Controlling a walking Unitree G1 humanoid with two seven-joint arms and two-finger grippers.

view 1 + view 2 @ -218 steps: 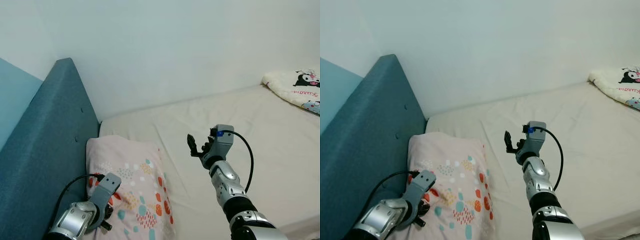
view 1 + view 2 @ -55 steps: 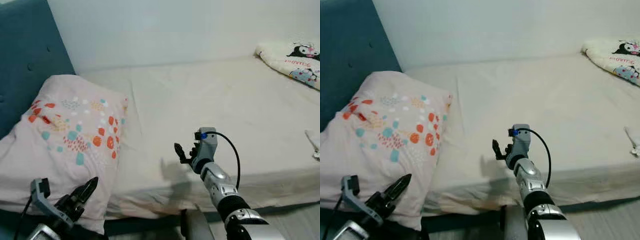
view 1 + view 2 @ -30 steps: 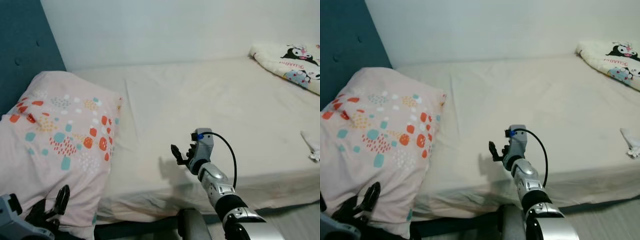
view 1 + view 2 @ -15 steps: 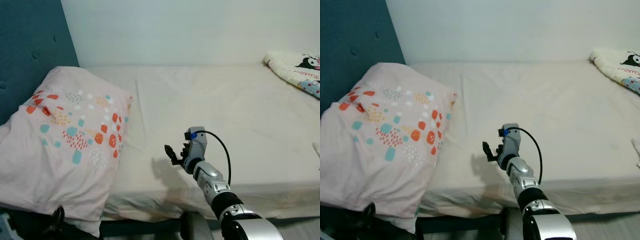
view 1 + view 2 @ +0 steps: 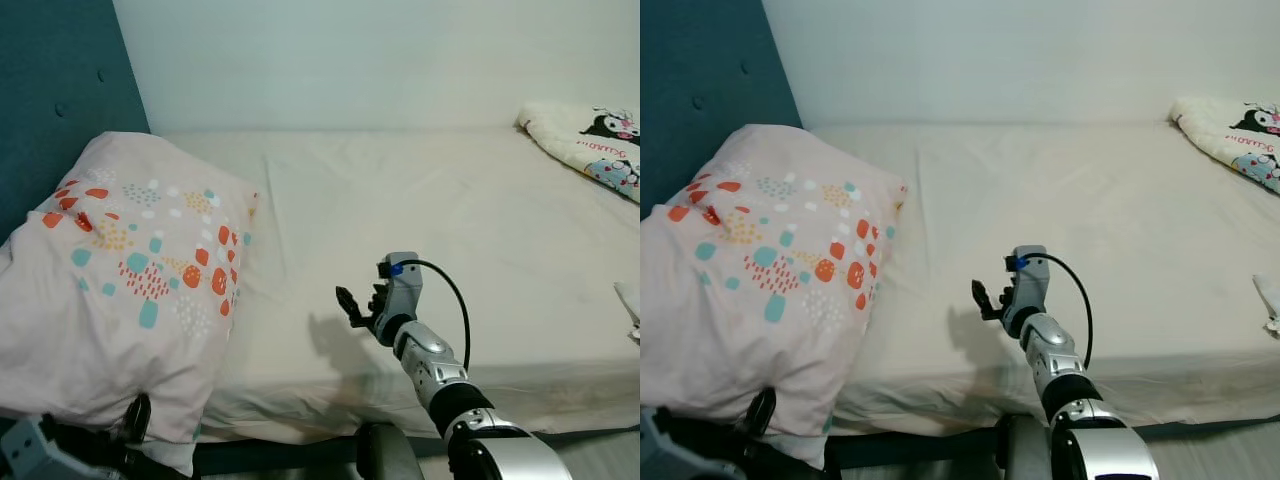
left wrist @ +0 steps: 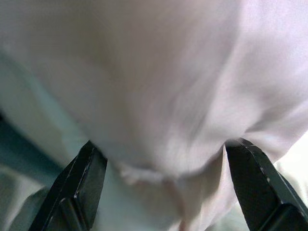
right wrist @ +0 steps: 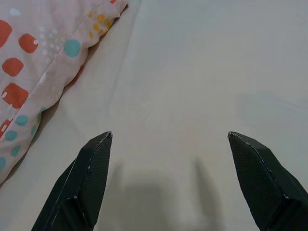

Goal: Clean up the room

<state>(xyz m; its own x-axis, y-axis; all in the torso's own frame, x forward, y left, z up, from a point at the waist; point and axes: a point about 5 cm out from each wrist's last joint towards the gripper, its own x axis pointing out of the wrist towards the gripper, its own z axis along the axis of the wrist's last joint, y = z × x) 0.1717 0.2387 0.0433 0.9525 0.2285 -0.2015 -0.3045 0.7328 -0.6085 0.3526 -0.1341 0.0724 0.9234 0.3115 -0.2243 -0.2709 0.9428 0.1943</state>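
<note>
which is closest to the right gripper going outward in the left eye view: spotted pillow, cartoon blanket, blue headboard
From the right gripper:
1. Spotted pillow, on its left, at the bed's head end.
2. Cartoon blanket, far right corner.
3. Blue headboard, far left, behind the pillow.

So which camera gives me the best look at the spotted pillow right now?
The left eye view: the pillow lies mostly in view against the blue headboard. The right eye view matches it. The right wrist view catches a patterned corner; the left wrist view shows blurred pink fabric between the open left gripper fingers.
</note>
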